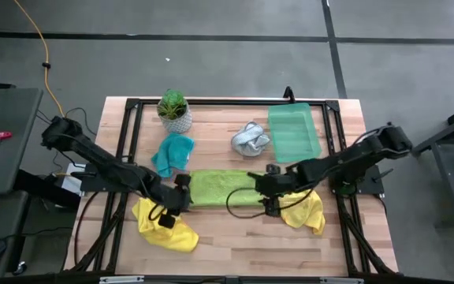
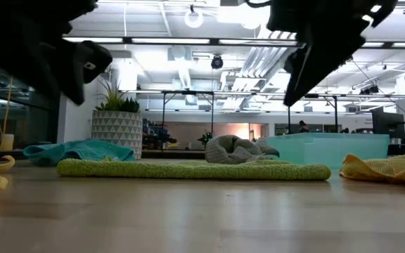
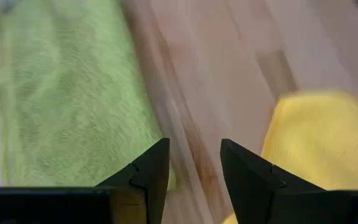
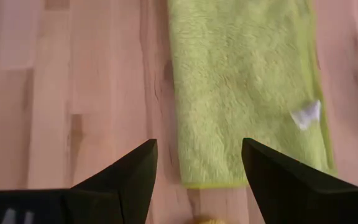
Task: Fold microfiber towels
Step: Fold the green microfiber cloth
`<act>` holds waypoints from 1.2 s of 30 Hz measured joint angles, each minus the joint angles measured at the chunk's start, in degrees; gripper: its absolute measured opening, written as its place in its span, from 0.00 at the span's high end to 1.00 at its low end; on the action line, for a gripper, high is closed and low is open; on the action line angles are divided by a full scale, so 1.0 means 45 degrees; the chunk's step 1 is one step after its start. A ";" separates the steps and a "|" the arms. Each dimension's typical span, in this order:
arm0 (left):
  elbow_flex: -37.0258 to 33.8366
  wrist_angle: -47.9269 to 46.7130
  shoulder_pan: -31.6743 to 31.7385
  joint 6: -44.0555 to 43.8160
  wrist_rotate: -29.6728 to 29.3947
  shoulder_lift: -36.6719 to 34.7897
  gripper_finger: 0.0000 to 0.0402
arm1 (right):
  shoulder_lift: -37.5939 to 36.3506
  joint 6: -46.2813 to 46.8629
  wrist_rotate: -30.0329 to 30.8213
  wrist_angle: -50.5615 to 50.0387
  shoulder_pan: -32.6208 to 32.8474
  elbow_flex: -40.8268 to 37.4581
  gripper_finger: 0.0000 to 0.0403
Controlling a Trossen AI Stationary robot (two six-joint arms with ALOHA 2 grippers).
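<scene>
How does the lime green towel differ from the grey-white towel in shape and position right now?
The lime green towel lies flat as a long folded strip; the grey-white towel sits crumpled in a heap. The lime green towel lies between the left hand and right hand; the grey-white towel rests farther back, beside the green tray, with neither hand near. Both lie on the table, unheld.
</scene>
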 joint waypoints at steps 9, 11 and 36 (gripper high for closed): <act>0.0311 -0.0575 -0.0140 0.0489 -0.1440 0.2147 0.67 | 0.1480 -0.0446 0.0099 -0.2600 -0.0099 0.1470 0.44; 0.0378 -0.0201 -0.0107 0.0493 -0.1637 0.2658 0.67 | 0.1478 -0.0444 0.0095 -0.2837 -0.0082 0.1445 0.44; 0.0373 -0.0260 0.0107 -0.0258 -0.1057 0.3777 0.98 | 0.1277 -0.1881 -0.0481 -0.0980 0.0813 0.0047 0.44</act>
